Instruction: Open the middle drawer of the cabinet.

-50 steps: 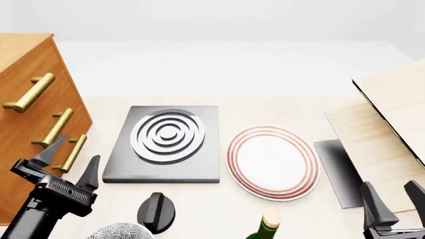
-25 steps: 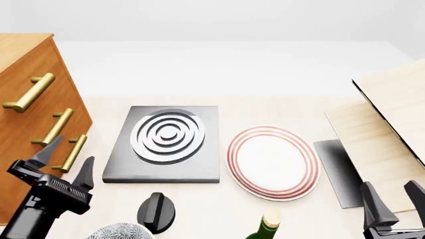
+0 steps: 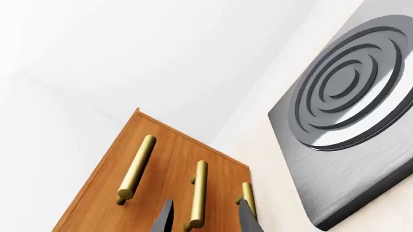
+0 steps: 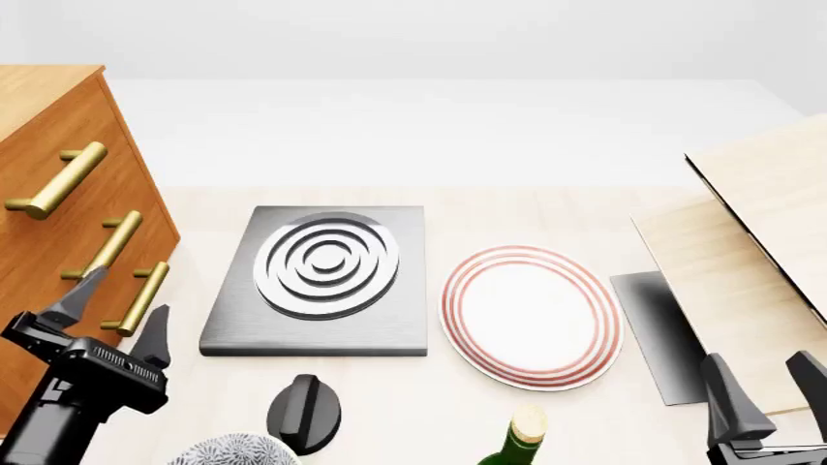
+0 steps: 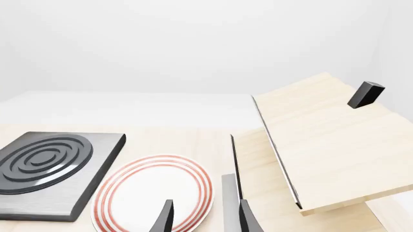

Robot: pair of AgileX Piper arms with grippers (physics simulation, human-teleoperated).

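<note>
Left wrist view: left gripper point(image 3: 201, 220) spread, lined on middle drawer point(image 3: 199, 195) handle; we judge the grasp still to come. Front view: cabinet point(image 4: 58, 203) at 9 o'clock, drawers shut. Right wrist view: right gripper point(image 5: 201, 217) spread, idle.

The left arm point(image 4: 58, 417) is matte black with a boxy wrist housing whose top face bears a row of fine pale ribbing; the left gripper point(image 4: 116, 312) ends in two dark grey, blade-like fingers point(image 4: 154, 334) tapering to points; the right gripper point(image 4: 765, 387) has the same dark tapered fingers point(image 4: 721, 392) rising from a black crossbar; in both wrist views only two charcoal fingertips point(image 3: 164, 220) show, slim and pointed.
</note>
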